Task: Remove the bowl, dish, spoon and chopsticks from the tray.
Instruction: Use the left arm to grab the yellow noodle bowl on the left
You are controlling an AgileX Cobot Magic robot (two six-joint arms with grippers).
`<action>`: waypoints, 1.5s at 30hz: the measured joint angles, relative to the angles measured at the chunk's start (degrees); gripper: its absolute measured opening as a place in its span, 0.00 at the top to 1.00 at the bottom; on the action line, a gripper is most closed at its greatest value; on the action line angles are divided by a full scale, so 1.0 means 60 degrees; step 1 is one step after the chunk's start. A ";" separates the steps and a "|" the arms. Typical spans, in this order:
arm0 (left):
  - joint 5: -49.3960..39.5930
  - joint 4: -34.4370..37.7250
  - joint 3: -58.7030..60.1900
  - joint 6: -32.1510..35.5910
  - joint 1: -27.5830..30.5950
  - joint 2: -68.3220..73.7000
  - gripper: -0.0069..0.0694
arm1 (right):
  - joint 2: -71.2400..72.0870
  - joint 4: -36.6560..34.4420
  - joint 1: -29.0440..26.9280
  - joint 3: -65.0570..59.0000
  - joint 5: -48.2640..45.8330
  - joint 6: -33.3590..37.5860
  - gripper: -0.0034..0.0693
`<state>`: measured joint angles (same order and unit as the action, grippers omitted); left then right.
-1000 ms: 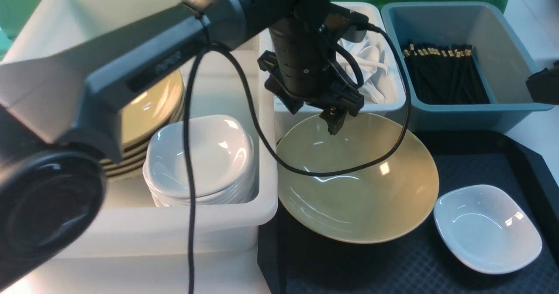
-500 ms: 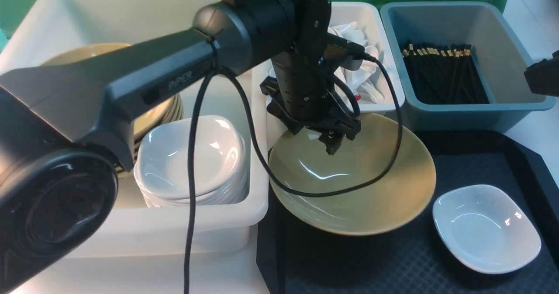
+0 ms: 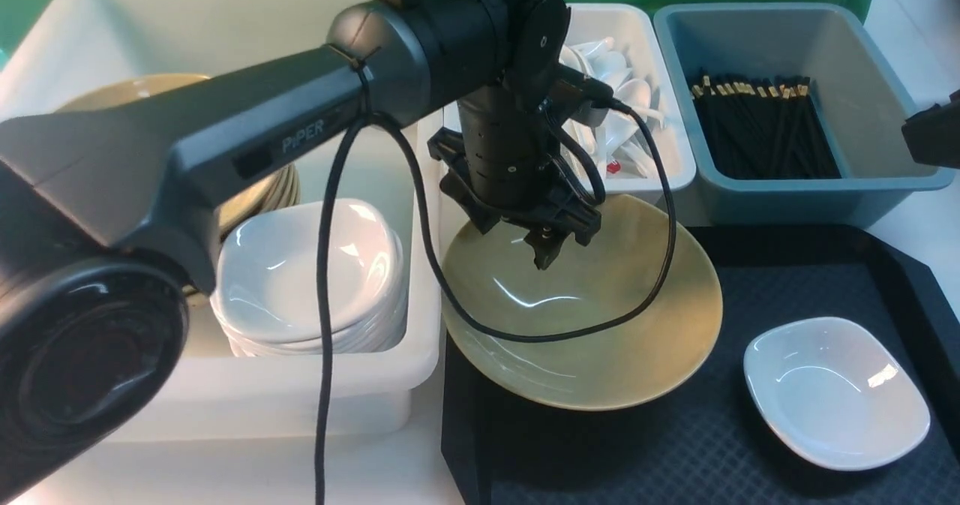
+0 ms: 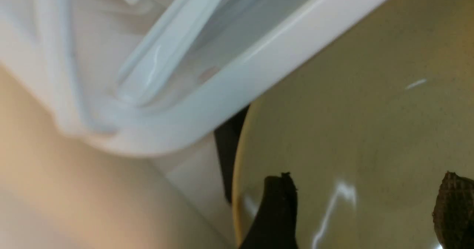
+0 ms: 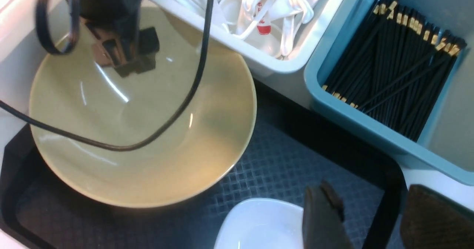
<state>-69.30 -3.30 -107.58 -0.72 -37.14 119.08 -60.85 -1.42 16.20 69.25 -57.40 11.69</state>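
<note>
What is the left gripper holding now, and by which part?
It cannot be told: the left gripper stands wide over the bowl, near its far rim, and no grip shows.

One black tray (image 3: 825, 280) is carrying one tan bowl (image 3: 600, 355) and one white dish (image 3: 832, 392). Three tubs are standing by it: one big white tub (image 3: 225, 400), one small white tub (image 3: 670, 107) and one grey-blue tub (image 3: 810, 197). One stack of tan bowls (image 3: 120, 91) and one stack of white dishes (image 3: 300, 280) are sitting in the big one, their layers too close to count. The spoons (image 3: 626, 100) and chopsticks (image 3: 765, 130) are lying in heaps beyond counting. Two tools are showing: the left tool (image 4: 366, 175) and the right tool (image 5: 370, 193).
</note>
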 joint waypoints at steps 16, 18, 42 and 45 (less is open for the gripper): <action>-0.0203 0.0746 0.1242 0.1194 -0.2024 -0.0885 0.29 | 0.0000 0.0000 0.0000 0.0000 -0.0143 0.0000 0.50; -0.0203 0.0746 0.1317 0.1107 -0.1852 -0.1055 0.29 | 0.0000 0.0000 0.0000 0.0000 -0.0164 0.0000 0.50; 0.0573 -0.1286 0.0817 -0.0128 -0.0120 -0.0558 0.29 | 0.0031 -0.0001 0.0000 -0.0287 0.0131 0.0000 0.50; 0.0536 -0.1345 0.0743 -0.0136 -0.0152 -0.0324 0.29 | 0.0031 -0.0001 0.0000 -0.0287 0.0135 0.0000 0.50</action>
<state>-66.08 -11.37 -103.12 -1.53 -38.06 117.13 -60.66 -1.42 16.20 67.53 -56.59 11.69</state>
